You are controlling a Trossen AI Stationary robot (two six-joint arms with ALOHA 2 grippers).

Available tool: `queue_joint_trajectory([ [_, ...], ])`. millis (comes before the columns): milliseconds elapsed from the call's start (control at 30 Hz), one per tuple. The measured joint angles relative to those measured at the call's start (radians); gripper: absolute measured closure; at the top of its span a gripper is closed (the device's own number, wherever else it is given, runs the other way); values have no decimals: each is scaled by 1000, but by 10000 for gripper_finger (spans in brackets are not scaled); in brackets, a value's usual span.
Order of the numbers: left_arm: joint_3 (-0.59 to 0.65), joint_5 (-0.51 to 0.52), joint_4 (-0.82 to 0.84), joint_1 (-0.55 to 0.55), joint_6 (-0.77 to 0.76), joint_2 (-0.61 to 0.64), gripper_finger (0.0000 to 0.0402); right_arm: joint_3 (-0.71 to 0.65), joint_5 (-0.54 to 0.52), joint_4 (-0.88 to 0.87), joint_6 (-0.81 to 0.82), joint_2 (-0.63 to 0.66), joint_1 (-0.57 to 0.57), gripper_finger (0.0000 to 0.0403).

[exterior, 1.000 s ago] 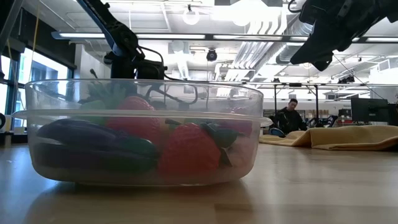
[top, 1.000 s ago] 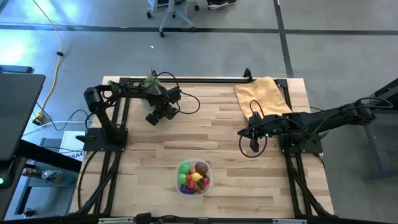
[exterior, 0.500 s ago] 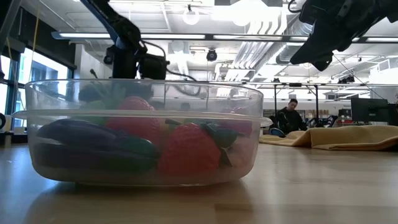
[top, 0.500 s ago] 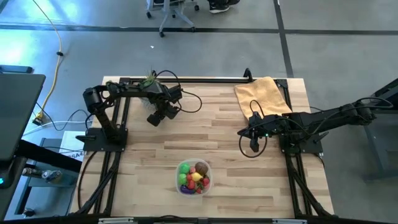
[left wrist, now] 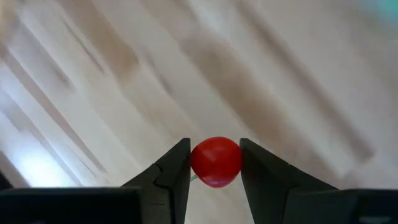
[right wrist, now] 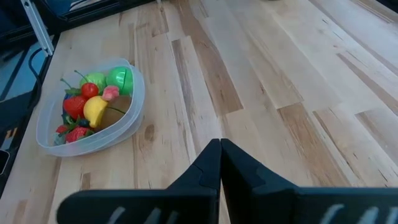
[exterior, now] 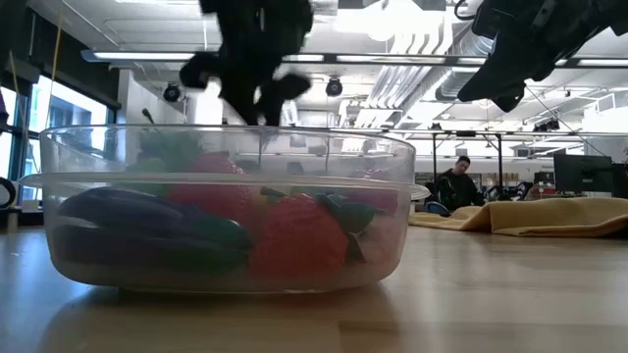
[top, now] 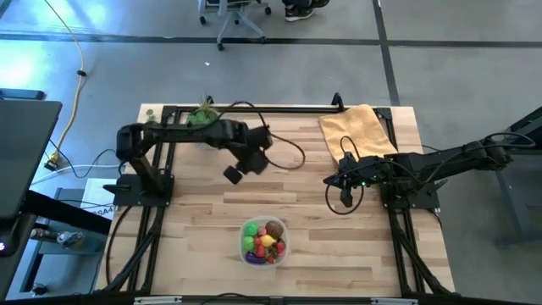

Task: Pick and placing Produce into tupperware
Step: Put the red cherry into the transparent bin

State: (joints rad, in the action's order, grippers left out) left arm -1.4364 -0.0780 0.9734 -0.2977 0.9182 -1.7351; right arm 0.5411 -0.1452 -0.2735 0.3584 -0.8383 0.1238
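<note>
The clear tupperware tub (top: pixel 263 241) stands near the table's front middle, filled with toy produce: red berries, a yellow lemon, a brown kiwi, green pieces and a purple eggplant (exterior: pixel 137 230). It also shows in the right wrist view (right wrist: pixel 93 109). My left gripper (top: pixel 234 173) is above the table's middle, behind the tub, shut on a small red round fruit (left wrist: pixel 216 162). My right gripper (top: pixel 345 200) is shut and empty at the table's right side. My left gripper pinches the small red fruit's two opposite sides (left wrist: pixel 198 160) between its two fingers. The fingers point down at the tabletop. The fruit is lifted clear of the table, with a thin green stem showing beneath it.
A yellow cloth (top: pixel 357 130) lies at the table's far right corner. A green plant (top: pixel 201 112) stands at the far left edge. Bare wood lies around the tub. A person (exterior: pixel 456 181) sits in the room beyond the table.
My left gripper has swung from the table's far left toward the middle and the near edge, closing in on the tub. In the low view it has come in above the tub.
</note>
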Motion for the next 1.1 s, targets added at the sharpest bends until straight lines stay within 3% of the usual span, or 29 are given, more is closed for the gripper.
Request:
queue_joint_trajectory([
  [200,-171,19,-7,182,-175,0,287,0,0,0,0,0,0,402],
  [333,-241,89,-46,317,-345,0,287,0,1,0,0,0,0,402],
  [667,-243,315,-109,643,-667,-20,287,0,4,0,0,0,0,402],
  [867,-215,324,-120,707,-781,-126,287,0,4,0,0,0,0,402],
  [1100,-216,230,-221,710,-822,-227,287,0,3,-3,0,0,0,402],
])
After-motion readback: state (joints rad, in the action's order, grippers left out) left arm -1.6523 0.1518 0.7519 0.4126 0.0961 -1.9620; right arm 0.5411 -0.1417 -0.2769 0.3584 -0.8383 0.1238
